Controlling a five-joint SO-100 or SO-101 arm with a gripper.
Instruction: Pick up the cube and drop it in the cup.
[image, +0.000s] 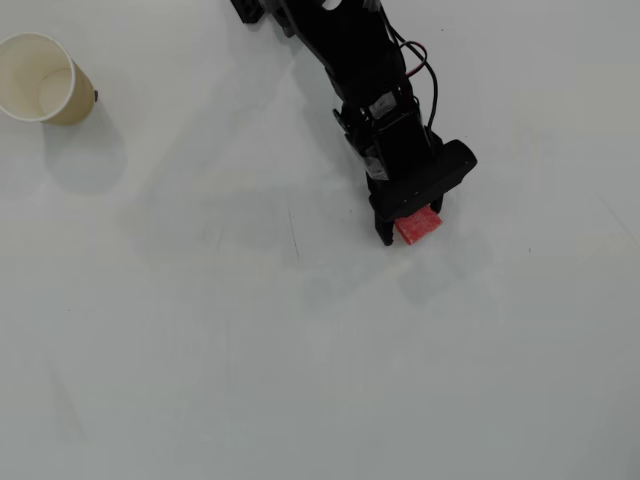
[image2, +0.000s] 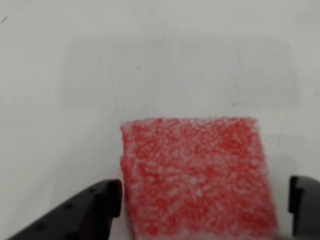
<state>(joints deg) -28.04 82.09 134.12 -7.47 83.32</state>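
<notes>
Overhead and wrist views of a single moment. The white table (image: 300, 350) fills both views and carries everything described below. The black arm (image: 360, 60) enters the overhead view from the top edge and slants down and to the right, ending in the gripper (image: 412, 232), which is lowered to the table surface.

The cup (image: 40, 78) stands upright at the far upper left of the overhead view, well apart from the fingers, its pale mouth open to the camera and a small dark mark on its tan wall.

The cube (image: 419, 227) lies between the fingers, its speckled red face protruding from under the gripper body. In the wrist view the cube (image2: 197, 177) occupies the lower centre, flanked by the two black fingers (image2: 85, 212). The left finger in this view is touching or almost touching the cube's side, whereas a narrow strip of table shows between the cube and the right finger. The fingers are thus spread around the cube and straddle it. Whether the cube rests on the table or is lifted cannot be told.
</notes>
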